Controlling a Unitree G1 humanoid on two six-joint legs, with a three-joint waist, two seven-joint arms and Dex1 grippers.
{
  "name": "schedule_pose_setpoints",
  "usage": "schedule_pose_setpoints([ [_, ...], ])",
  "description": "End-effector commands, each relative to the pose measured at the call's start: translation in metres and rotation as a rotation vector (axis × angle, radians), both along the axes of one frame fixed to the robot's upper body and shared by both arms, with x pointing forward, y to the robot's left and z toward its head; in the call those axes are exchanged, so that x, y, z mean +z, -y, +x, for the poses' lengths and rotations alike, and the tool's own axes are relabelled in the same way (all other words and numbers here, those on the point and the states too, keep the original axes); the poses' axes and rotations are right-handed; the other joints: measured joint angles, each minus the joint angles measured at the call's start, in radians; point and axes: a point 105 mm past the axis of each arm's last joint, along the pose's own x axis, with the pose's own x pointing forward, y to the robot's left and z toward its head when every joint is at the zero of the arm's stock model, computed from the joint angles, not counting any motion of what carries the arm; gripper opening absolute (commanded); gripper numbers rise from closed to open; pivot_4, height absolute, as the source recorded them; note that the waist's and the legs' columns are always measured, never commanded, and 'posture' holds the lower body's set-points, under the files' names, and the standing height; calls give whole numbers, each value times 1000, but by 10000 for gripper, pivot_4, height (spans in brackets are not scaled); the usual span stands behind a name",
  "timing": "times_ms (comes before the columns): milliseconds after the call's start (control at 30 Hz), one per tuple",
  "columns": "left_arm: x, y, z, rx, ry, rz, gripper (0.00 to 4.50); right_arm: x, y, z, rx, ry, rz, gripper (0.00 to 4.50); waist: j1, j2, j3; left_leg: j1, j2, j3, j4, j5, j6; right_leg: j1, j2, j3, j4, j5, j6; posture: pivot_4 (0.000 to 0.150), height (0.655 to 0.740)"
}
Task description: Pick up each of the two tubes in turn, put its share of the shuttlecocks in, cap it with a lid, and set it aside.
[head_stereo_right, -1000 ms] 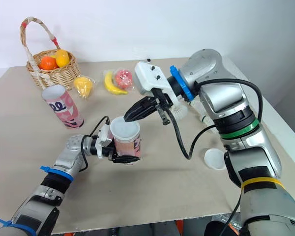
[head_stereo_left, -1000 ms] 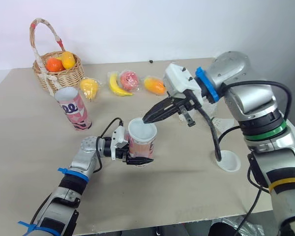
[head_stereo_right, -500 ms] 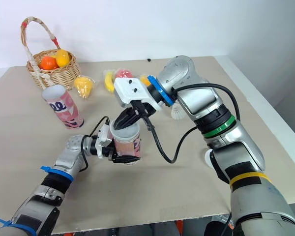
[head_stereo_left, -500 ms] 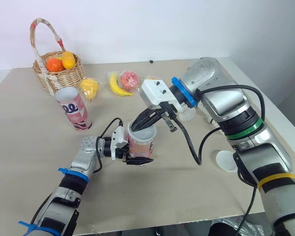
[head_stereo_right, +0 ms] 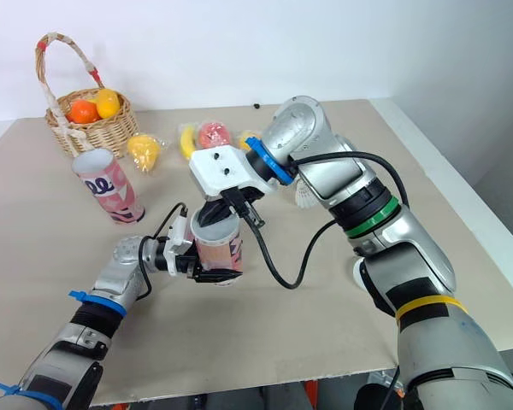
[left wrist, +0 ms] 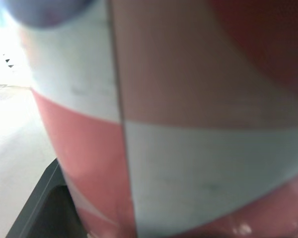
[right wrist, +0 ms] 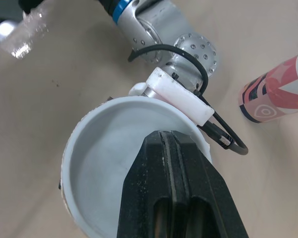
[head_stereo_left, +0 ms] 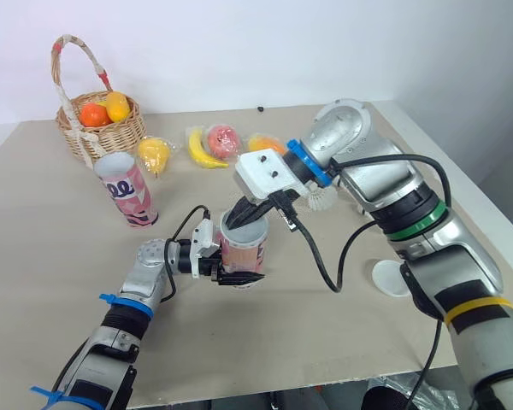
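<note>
Tube (head_stereo_left: 244, 252) with white lid (right wrist: 104, 148) on, held upright.
Left claw (head_stereo_left: 234, 267) clamped around it; right claw (right wrist: 172, 141) (fingers pressed together) touches the lid.

Silver right arm (head_stereo_left: 385, 175): blue, green, yellow bands, black cable (head_stereo_left: 316, 265), black right pincer (right wrist: 171, 148); left arm (head_stereo_left: 141, 278): blue ties.

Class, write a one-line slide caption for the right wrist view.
Shut right pincer touching the round white plastic lid seated on the pink-and-white cardboard tube.

Right pincer (head_stereo_left: 235, 220) over mouth of tube (head_stereo_left: 242, 254)
</note>
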Motion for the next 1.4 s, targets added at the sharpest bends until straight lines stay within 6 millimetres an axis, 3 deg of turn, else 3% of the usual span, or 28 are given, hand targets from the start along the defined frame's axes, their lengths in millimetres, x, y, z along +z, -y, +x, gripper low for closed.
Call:
schedule_pose_setpoints([
  [33, -20, -10, 0, 44, -61, 75, 35143, -27, 6, 2, -6, -36, -130, 791, 0, 0, -1, 0, 0, 0, 0, 0, 0, 0, 0, 0, 0, 0, 0, 1500, 7298],
  [400, -17, -9, -1, 46, -58, 74, 35143, -44, 11, -4, 10, -62, -171, 791, 0, -1, -5, 1, 0, 0, -2, 0, 0, 1, 0, 0, 0, -1, -2, 1500, 7298],
  [533, -16, -7, -1, 43, -57, 70, 35143, -24, 6, 0, -19, -78, -80, 791, 0, -1, -6, 1, 0, -1, -3, 0, 0, 0, 0, 0, 0, -2, -2, 1500, 7298],
  [633, -14, -6, 0, 40, -50, 54, 35143, 11, 11, -7, -22, -150, 47, 791, 1, -1, -5, 0, 0, -1, -3, 0, 0, 0, 0, -1, 0, -2, -2, 1500, 7298],
  [700, -13, -6, 0, 40, -52, 48, 35143, 22, 20, -11, -32, -173, 79, 791, 2, -1, -4, -3, -1, -2, -3, 0, 0, -2, 0, -1, 0, -2, -2, 1500, 7298],
  [800, -9, -8, 6, 59, -46, 34, 35143, 44, 49, -11, -95, -189, 171, 791, 5, -2, -2, -7, -1, -2, -3, 0, 0, -5, -1, -1, 0, -2, -3, 1500, 7298],
  [1033, -11, -9, 1, 15, -15, 59, 35143, 60, 95, -16, -294, -194, 408, 791, 5, -2, -2, -8, -1, -4, -10, 0, 0, -4, -1, -2, -10, -1, -1, 1500, 7298],
  [1267, -8, -12, -4, -18, -33, 33, 35143, 14, 130, -27, -576, -281, 594, 791, 5, -2, -2, -8, -1, -3, -15, 0, 0, -4, 0, -2, -15, 1, 3, 1500, 7298],
  [1400, -5, -14, -7, -42, -56, 19, 35143, -14, 132, -28, -689, -288, 630, 791, 2, -2, -1, -8, -1, -2, -16, 0, 0, -5, 0, -1, -15, 1, 3, 1500, 7298],
])
